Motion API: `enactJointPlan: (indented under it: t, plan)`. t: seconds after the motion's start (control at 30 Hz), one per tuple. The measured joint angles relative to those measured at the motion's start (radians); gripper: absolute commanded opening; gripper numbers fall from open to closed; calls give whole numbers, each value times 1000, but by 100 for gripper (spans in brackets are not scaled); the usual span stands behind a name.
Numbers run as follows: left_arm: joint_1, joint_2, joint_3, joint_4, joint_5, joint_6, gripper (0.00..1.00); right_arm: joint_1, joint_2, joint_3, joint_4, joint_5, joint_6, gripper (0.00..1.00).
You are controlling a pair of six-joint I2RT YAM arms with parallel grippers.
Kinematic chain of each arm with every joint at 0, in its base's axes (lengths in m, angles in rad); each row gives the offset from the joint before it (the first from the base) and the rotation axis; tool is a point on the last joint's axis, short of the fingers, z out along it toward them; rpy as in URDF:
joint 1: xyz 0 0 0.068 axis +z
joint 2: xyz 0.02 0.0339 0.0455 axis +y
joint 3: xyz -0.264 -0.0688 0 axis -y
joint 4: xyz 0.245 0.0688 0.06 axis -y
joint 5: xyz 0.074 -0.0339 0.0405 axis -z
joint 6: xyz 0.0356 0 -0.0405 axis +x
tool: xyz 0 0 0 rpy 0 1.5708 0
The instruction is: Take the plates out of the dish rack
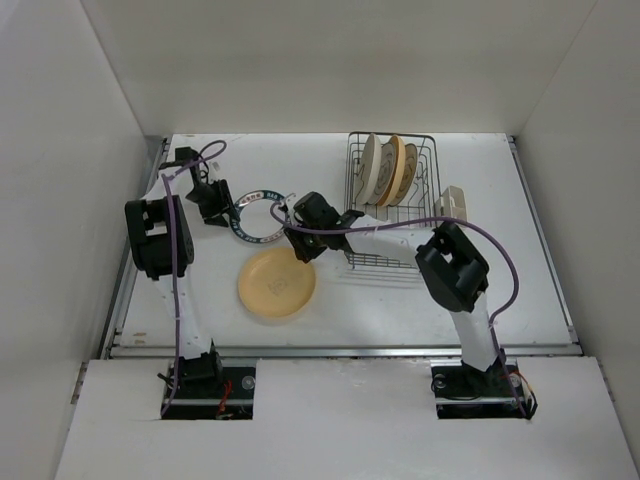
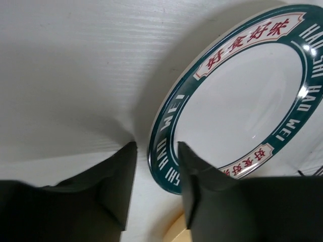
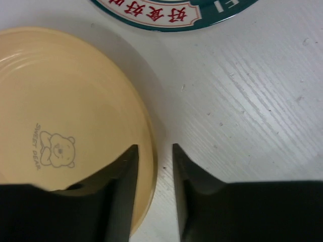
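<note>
Our right tool point(image 3: 155, 148) is open only a little and holds nothing. Its jaws stand on both sides of the rim of the yellow plate point(image 3: 60, 101), which lies flat on the bench point(image 3: 242, 101). Our left tool point(image 2: 156, 151) is also narrow and empty, with one finger point(image 2: 202, 191) over the green rim of the white plate point(image 2: 242, 101), which lies near the yellow one.

We judge that both plates are set down, so the step is to leave them cleanly. We should lift each tool straight up from the rim before we turn, otherwise a finger can drag the plate. Then the right tool can go to the dish rack point(image 1: 390, 262), where other plates point(image 1: 392, 168) stand upright between the wires.
</note>
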State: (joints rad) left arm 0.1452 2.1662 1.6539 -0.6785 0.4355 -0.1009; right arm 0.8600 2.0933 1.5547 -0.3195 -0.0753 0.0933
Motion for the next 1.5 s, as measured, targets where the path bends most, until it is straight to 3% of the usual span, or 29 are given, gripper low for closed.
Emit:
enactJointPlan:
  t: [0.07,0.1,0.3,0.43,0.5,0.6,0.77,1.0,1.5]
  plan:
    - [1,-6,0,2,-4,13,52,0,0,1,-3,16,-7,48]
    - [1,-10,0,4,-6,14,55,0,0,4,-5,23,-7,53]
    - [1,-27,-2,6,-49,34,64,0,-26,51,-32,81,-7,60]
    - [1,-42,-2,-4,-92,51,77,-2,-137,98,-57,165,33,75]
    - [1,-57,-2,-12,-114,58,87,-9,-197,157,-83,222,71,78]
    - [1,-94,9,-40,-150,71,93,-44,-267,269,-129,306,150,81]
    - [1,-150,71,-86,-214,120,94,-251,-349,335,-277,464,313,78]
    - [0,-251,92,-154,-337,227,94,-492,-364,200,-371,452,436,70]
    - [0,-354,86,-239,-440,314,94,-587,-226,177,-345,400,484,42]
